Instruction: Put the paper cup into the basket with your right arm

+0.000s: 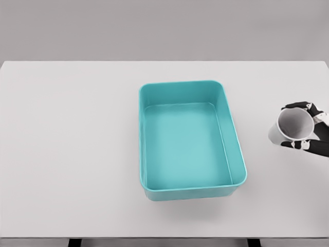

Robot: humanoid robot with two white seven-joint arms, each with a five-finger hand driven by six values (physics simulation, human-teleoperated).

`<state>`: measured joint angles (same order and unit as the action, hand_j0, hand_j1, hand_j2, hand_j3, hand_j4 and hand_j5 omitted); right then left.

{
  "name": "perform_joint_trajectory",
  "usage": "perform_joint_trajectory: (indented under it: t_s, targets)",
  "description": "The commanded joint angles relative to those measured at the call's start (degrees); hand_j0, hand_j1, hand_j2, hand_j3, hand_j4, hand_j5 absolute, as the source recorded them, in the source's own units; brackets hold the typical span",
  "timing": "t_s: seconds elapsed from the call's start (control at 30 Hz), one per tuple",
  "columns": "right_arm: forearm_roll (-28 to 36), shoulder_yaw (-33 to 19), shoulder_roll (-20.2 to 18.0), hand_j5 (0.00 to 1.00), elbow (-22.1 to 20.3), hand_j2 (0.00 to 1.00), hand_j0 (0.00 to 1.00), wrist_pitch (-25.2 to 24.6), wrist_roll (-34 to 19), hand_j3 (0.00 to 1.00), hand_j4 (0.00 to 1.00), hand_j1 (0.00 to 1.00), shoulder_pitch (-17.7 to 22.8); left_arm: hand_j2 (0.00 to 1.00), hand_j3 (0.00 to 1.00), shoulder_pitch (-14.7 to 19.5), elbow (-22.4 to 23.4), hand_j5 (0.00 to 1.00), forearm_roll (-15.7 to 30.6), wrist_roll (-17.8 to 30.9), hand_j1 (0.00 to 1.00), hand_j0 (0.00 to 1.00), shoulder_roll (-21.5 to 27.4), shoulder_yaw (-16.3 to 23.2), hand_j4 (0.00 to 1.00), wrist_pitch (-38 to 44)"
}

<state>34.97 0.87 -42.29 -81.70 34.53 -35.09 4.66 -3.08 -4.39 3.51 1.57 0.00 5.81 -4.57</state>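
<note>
Basket [234,154] noted nearest the camera: a teal rectangular tub with rounded corners, standing flat on the white table [72,144], its interior showing only its own floor and walls. Its right wall lies well to the left of the fingers, with bare tabletop between. Right hand [314,128] enters from the right edge of the frame, level with the basket's middle. Fingers [297,106] are dark with white segments and are clamped on the paper cup [288,128], some curling over its upper side and others [298,145] under its lower side. Cup sits between these two sets of fingers, tilted so that its open mouth faces the camera and the pale inside is visible; its body extends left of the fingertips, toward the basket but clear of it. Whether the cup touches the table cannot be determined. Beyond the hand and basket, the table's far edge meets a plain grey backdrop [164,31].
</note>
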Motion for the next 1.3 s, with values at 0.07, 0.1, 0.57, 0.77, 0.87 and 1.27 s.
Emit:
perform_joint_trajectory:
  t_s: [0.07,0.1,0.57,0.77,0.87,1.27]
  targets:
    - [-2.1,0.4,0.3,0.46,-1.4,0.46,0.46,-0.1,0.1,0.46,0.46,0.46,-1.2,1.00,1.00,0.0,0.0,1.00,0.0,0.0,1.00,1.00,0.0,0.0,1.00,0.0]
    - [-2.4,0.5,0.3,0.46,-1.9,0.46,0.46,-0.1,0.1,0.46,0.46,0.46,-1.8,1.00,1.00,0.0,0.0,1.00,0.0,0.0,1.00,1.00,0.0,0.0,1.00,0.0]
    - [-14.7,4.4,8.7,0.46,-3.5,0.46,0.46,-0.2,0.1,0.46,0.46,0.46,-13.5,1.00,1.00,0.0,0.0,1.00,0.0,0.0,1.00,1.00,0.0,0.0,1.00,0.0]
    - [-18.7,7.0,10.6,0.46,-3.9,0.46,0.46,0.1,0.1,0.46,0.46,0.46,-16.8,1.00,1.00,0.0,0.0,1.00,0.0,0.0,1.00,1.00,0.0,0.0,1.00,0.0]
    - [-24.9,7.0,14.4,0.46,-5.7,0.46,0.46,0.1,0.1,0.46,0.46,0.46,-18.8,1.00,1.00,0.0,0.0,1.00,0.0,0.0,1.00,1.00,0.0,0.0,1.00,0.0]
    - [-40.2,14.5,16.6,0.46,-8.4,0.46,0.46,0.5,0.1,0.46,0.46,0.46,-25.6,1.00,1.00,0.0,0.0,1.00,0.0,0.0,1.00,1.00,0.0,0.0,1.00,0.0]
